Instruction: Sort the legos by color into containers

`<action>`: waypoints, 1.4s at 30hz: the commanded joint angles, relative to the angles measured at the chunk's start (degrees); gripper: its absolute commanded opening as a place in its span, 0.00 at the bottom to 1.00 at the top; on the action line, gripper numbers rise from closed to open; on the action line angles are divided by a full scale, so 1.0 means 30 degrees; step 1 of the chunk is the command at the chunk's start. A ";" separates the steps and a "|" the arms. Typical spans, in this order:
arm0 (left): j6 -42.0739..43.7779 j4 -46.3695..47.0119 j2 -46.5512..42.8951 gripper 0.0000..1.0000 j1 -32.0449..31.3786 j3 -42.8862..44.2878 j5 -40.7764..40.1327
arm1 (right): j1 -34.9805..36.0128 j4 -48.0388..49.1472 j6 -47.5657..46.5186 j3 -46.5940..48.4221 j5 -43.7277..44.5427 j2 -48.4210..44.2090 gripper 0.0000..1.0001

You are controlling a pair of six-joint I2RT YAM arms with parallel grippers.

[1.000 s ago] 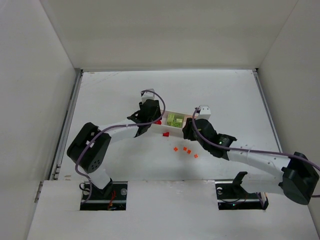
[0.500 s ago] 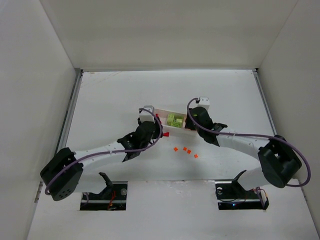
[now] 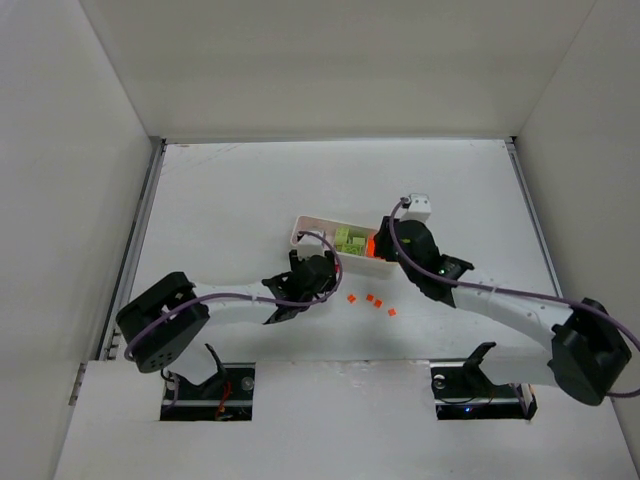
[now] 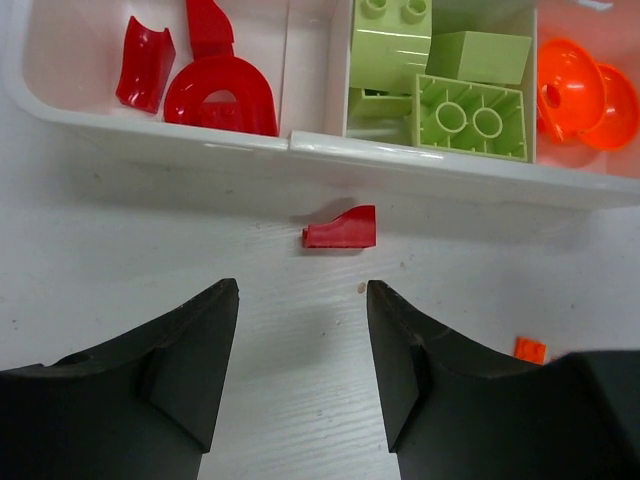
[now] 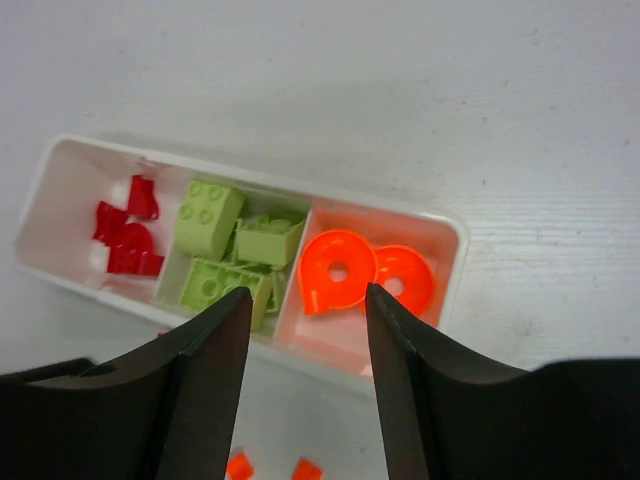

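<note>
L gripper (image 4: 301, 295) hangs low over table (image 4: 150, 260), fingers wide apart, nothing btwn; its right finger (image 4: 420, 370) hides part of 1 orange brick (image 4: 530, 349). In top view that arm covers the loose red piece (image 4: 340, 228), and the tray (image 3: 303, 224) has its right end under R gripper (image 5: 306, 295), which is also spread wide and empty. Loose orange bricks (image 3: 370, 299) are too small to count, 3 or 4.

Compartments L-R:
- 3 red pcs (image 4: 220, 95), 1 cut off at top
- approx 4 green bricks (image 4: 470, 115)
- 2 orange discs (image 4: 570, 90)

Loose red piece lies just outside tray's front wall.
</note>
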 commanded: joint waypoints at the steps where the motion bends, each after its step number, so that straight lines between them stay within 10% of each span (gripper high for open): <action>1: -0.0086 0.0961 0.0813 0.52 -0.0211 0.1423 -0.0223 | 0.1053 0.0629 0.0221 -0.1272 0.0433 -0.2065 0.49; 5: 0.0090 0.1429 0.2484 0.52 -0.0036 0.2126 -0.0048 | 0.2430 0.0366 0.0864 -0.2915 0.0083 -0.4002 0.43; 13: 0.0354 0.1489 0.4800 0.51 0.0227 0.3446 0.0128 | 0.4541 0.0131 0.2476 -0.4470 -0.0064 -0.4298 0.63; 18: 0.0501 0.1664 0.5124 0.33 0.0315 0.3505 -0.0253 | 0.5596 0.0395 0.3063 -0.4822 -0.0124 -0.3538 0.61; 34: 0.0471 -0.1439 -0.4715 0.23 0.0928 0.0896 -0.0664 | 0.6213 0.1214 0.2976 -0.4295 -0.0329 -0.2102 0.61; 42: 0.2053 -0.1208 -0.1681 0.26 0.4648 0.3911 0.1501 | 0.6827 0.1391 0.2918 -0.3827 -0.0388 -0.1136 0.61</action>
